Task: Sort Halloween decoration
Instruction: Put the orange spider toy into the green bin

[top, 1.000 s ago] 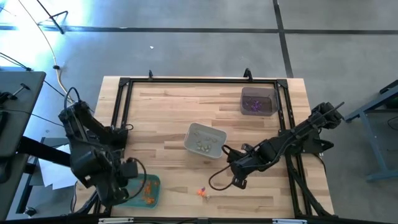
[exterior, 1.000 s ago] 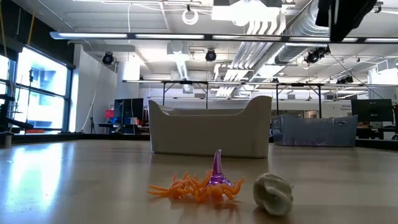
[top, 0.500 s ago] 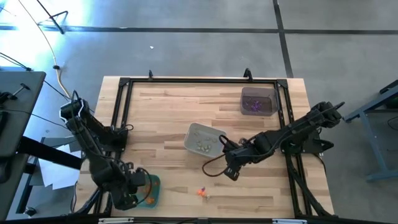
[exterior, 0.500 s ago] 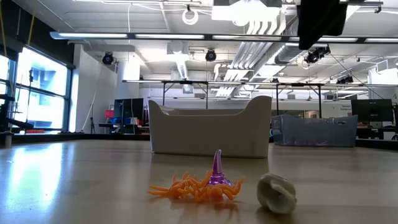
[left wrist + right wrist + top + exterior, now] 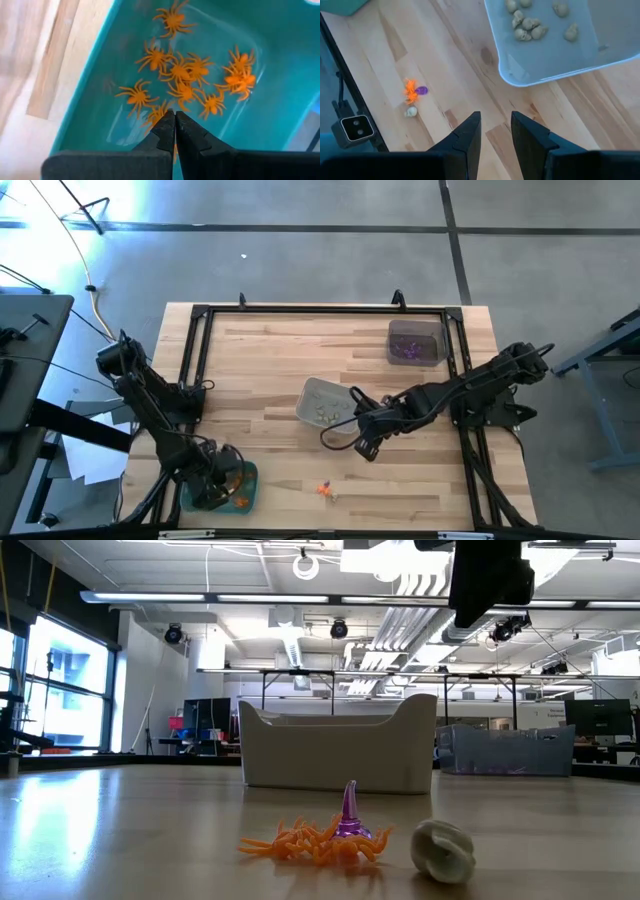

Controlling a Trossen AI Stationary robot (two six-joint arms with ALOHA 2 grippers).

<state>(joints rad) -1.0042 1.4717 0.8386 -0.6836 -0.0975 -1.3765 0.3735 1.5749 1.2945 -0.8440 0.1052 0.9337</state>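
While the left tool (image 5: 174,125) sits pinched together over the orange spiders (image 5: 185,80) in the green tray (image 5: 247,492), the right tool (image 5: 495,131), fingers apart and empty, has swung nearer the grey tray (image 5: 330,403), leaving four trinkets (image 5: 324,489) unsorted on the worktop (image 5: 270,360).

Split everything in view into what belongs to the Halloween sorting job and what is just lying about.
Job:
- orange spiders in the green tray
- pale trinkets in the grey tray
- purple trinkets in the dark tray
- loose cluster on the table

Lying about:
- small camera
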